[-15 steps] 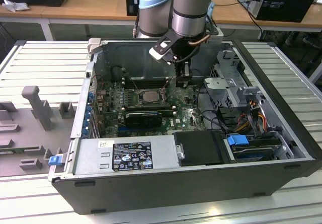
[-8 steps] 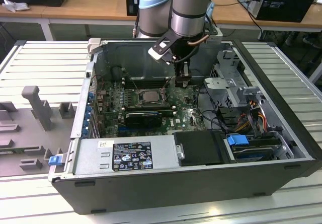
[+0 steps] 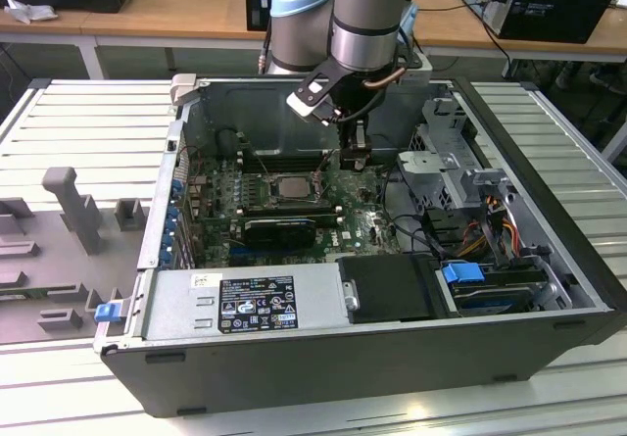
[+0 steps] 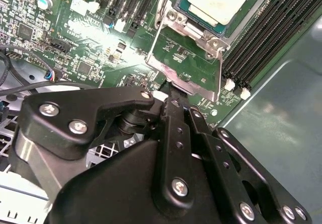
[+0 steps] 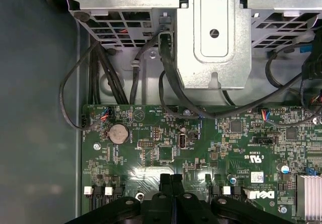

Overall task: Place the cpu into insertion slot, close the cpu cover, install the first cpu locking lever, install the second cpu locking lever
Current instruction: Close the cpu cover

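Observation:
The cpu [image 4: 221, 0] lies flat in the insertion slot [image 4: 242, 20], pale top face up; in the exterior view the cpu [image 3: 291, 187] sits mid-board. The cpu cover [image 4: 173, 75], a thin metal frame, is swung open away from the slot, and green board shows through its window. My black gripper [image 4: 168, 95] is shut with its fingers pressed together and nothing visible between them. Its tip is right at the cover's free edge, and I cannot tell whether it touches. In the exterior view the gripper [image 3: 355, 157] hangs to the right of the slot. The fingers [image 5: 166, 181] hover over the board.
Long black memory slots [image 4: 261, 48] flank the slot, with the grey case wall [image 4: 282, 123] beyond them. A metal drive cage [image 5: 214, 32] and black cables [image 5: 171, 78] lie ahead of the fingers. A black card [image 3: 279, 228] and the power supply [image 3: 245, 304] fill the case front.

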